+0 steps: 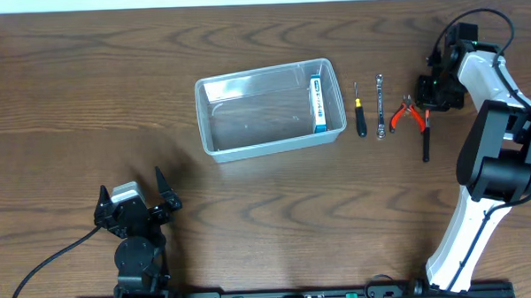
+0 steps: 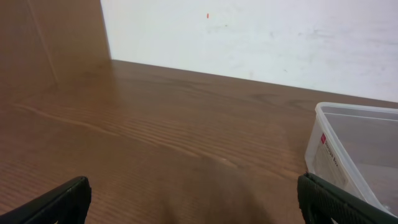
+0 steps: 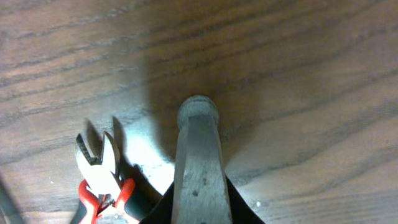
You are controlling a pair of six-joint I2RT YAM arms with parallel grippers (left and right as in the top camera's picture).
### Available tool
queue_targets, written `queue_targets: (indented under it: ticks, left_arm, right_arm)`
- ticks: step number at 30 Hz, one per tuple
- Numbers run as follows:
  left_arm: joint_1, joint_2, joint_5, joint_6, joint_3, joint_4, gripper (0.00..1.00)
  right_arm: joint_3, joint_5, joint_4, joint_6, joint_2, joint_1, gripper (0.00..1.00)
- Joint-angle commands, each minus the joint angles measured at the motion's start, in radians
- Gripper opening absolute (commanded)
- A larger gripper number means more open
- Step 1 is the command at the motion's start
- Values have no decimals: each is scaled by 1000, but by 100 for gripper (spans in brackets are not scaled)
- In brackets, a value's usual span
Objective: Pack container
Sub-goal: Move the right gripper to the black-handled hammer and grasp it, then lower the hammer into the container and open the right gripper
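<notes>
The clear plastic container [image 1: 213, 115] stands at the table's middle, with a small blue-and-white box [image 1: 317, 103] against its right wall. Its corner shows in the left wrist view [image 2: 348, 143]. Right of it lie a black-handled screwdriver [image 1: 360, 117], a metal wrench [image 1: 380, 105] and red-handled pliers [image 1: 408, 115]. My right gripper [image 1: 433, 90] is shut on the grey metal head [image 3: 198, 149] of a black-handled hammer [image 1: 425, 142], just right of the pliers [image 3: 99, 168]. My left gripper [image 1: 133, 196] is open and empty near the front left, far from the container.
The right arm's white links [image 1: 495, 132] reach from the front right edge over the table's right side. The left arm's base [image 1: 136, 260] stands at the front left. A pale wall [image 2: 261, 37] lies beyond the table's far edge.
</notes>
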Motion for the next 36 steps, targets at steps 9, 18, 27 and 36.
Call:
queue_targets:
  ticks: [9,18,27,36]
  left_arm:
    - [2,-3,-17,2,-24,-26,98]
    - [2,-3,-17,2,-24,-26,98]
    - [2,-3,-17,2,-24,-26,98]
    - [2,-3,-16,2,-24,-26,98]
  right_arm:
    - [92,-116,-103,105,-317,84,1]
    - [92,-116,-113,185,-414,402,1]
    - [92,-114,35,-572,-406,705,1]
    - [91,-321,148,-1104,-310,760,1]
